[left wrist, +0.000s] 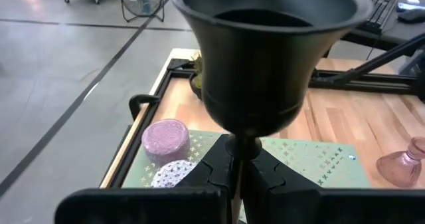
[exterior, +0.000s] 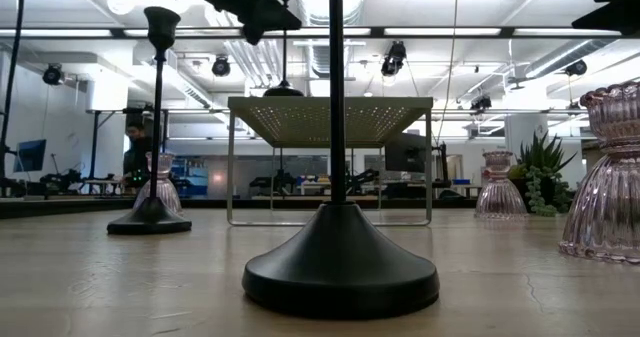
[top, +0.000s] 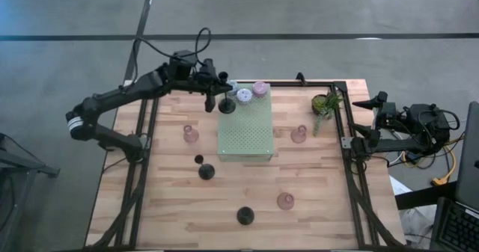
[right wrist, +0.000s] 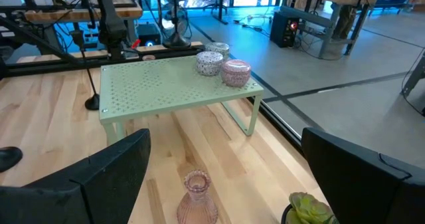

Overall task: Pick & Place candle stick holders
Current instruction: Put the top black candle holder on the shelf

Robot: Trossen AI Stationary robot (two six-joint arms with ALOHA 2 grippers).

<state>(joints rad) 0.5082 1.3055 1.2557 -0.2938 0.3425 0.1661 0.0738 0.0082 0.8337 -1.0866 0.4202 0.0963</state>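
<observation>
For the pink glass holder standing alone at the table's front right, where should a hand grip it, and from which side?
Grip the pink glass holder at its narrow neck, just above the flared base, coming straight down from above. It stands upright with bare wood all around, so nothing blocks a vertical approach, and the waist probably gives the fingers a seat that the ribbed, sloping base would not. The right hand is nearer.

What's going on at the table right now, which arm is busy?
The left hand is shut on the stem of a black candle stick holder at the far-left corner of the green perforated stand, beside three round pastel holders. The right hand waits open at the table's right edge. Other holders remain scattered on the table.
</observation>
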